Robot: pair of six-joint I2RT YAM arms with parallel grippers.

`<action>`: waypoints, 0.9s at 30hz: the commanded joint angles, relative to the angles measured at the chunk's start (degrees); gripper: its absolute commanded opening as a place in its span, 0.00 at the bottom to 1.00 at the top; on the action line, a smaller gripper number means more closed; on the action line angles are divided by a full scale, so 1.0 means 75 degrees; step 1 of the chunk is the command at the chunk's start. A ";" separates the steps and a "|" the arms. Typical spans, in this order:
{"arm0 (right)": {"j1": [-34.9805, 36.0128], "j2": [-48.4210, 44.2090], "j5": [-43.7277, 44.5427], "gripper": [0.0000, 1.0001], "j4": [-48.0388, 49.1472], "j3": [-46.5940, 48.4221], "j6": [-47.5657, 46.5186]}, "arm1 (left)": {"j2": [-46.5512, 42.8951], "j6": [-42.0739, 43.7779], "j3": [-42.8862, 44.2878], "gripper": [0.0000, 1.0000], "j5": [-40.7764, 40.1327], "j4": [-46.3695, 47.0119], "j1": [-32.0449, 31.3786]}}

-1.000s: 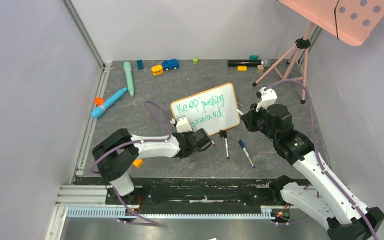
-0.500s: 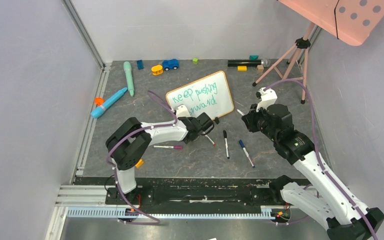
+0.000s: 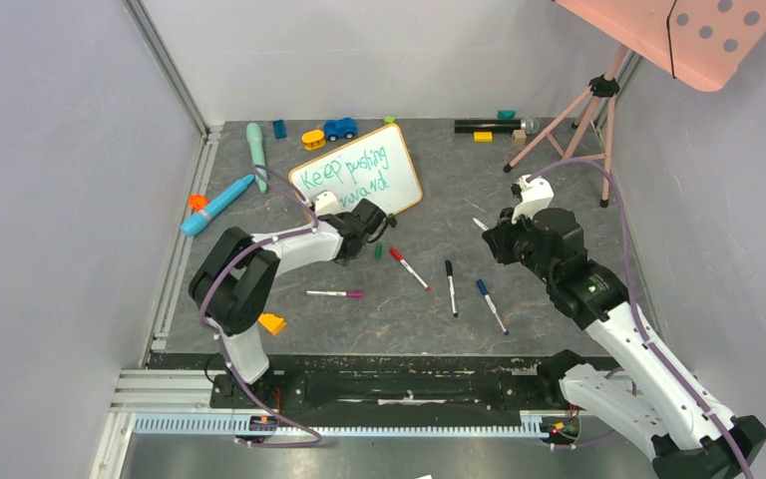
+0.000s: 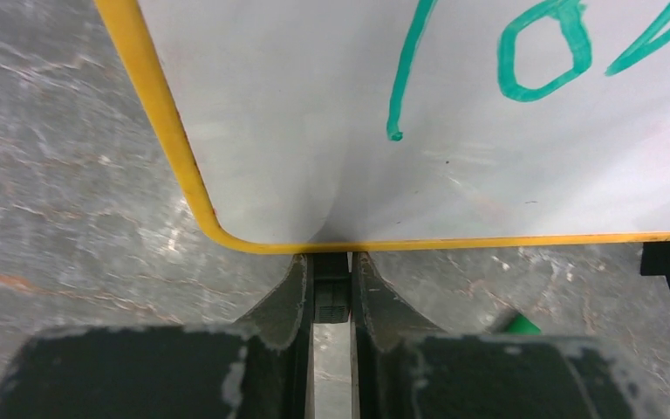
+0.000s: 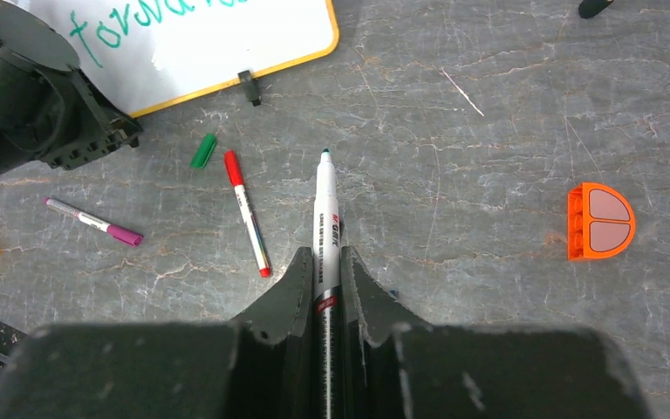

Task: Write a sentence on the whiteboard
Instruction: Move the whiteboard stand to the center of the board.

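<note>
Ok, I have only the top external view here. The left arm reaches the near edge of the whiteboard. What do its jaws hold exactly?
Observer: The left gripper has its jaws shut on a black clip foot under the whiteboard's yellow frame.
Operator: And the right arm, does it carry a marker?
Observer: Yes, the right gripper has its jaws shut on a white marker, uncapped, with a green tip.
Operator: Does the tip touch the board?
Observer: No, the tip is apart from the whiteboard, over the grey table.
</note>
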 commanded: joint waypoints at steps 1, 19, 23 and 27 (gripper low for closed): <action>-0.0032 -0.0147 0.0026 0.00 0.0250 0.0077 0.0007 | -0.0724 0.1209 -0.0221 0.02 -0.0325 0.0934 0.0301; -0.0032 0.0204 -0.0206 0.00 0.0176 0.0348 0.0097 | -0.1391 0.2780 -0.0582 0.83 0.1118 0.0635 0.0374; -0.0035 0.0245 -0.0177 0.00 0.0203 0.0395 0.0093 | -0.2436 0.4352 -0.1064 0.83 0.2472 0.1263 0.0118; -0.0037 0.0293 -0.0220 0.00 0.0264 0.0395 0.0115 | -0.2994 0.5730 -0.1525 0.84 0.4153 0.2255 0.0086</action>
